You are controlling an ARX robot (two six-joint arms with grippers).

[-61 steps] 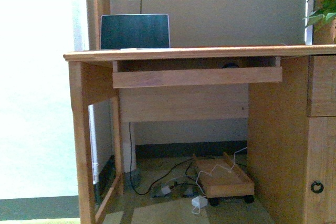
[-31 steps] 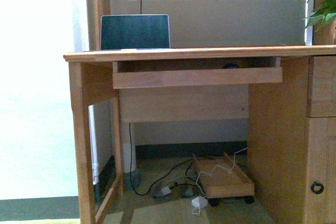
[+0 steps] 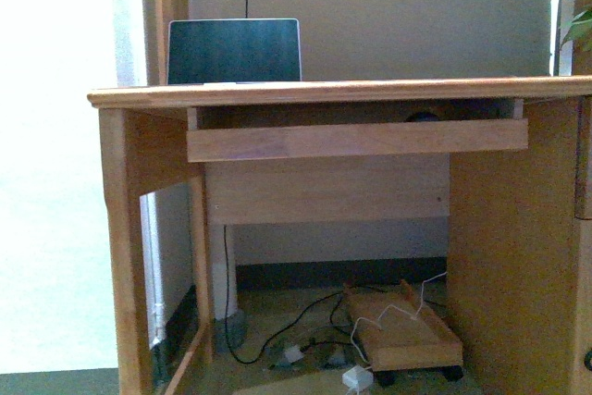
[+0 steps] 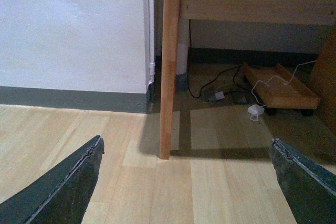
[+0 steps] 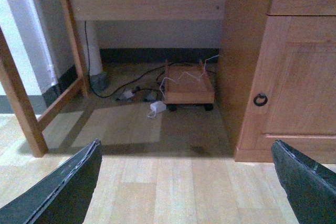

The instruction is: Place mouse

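Note:
A small dark rounded mouse (image 3: 424,117) peeks over the front board of the pull-out keyboard tray (image 3: 356,140) under the wooden desk top (image 3: 342,92); only its top shows. Neither arm shows in the front view. My left gripper (image 4: 186,182) is open and empty, low over the wood floor before the desk's left leg (image 4: 169,66). My right gripper (image 5: 186,182) is open and empty, low over the floor in front of the open space under the desk. The mouse shows in neither wrist view.
A laptop (image 3: 234,51) stands open on the desk at back left. Under the desk are a wheeled wooden tray (image 3: 402,330), cables and a white adapter (image 3: 355,377). A cupboard door with a ring handle (image 5: 260,99) is on the right.
The desk looks larger and has shifted in the front view, so the view has moved closer to it. The mouse stays on the keyboard tray.

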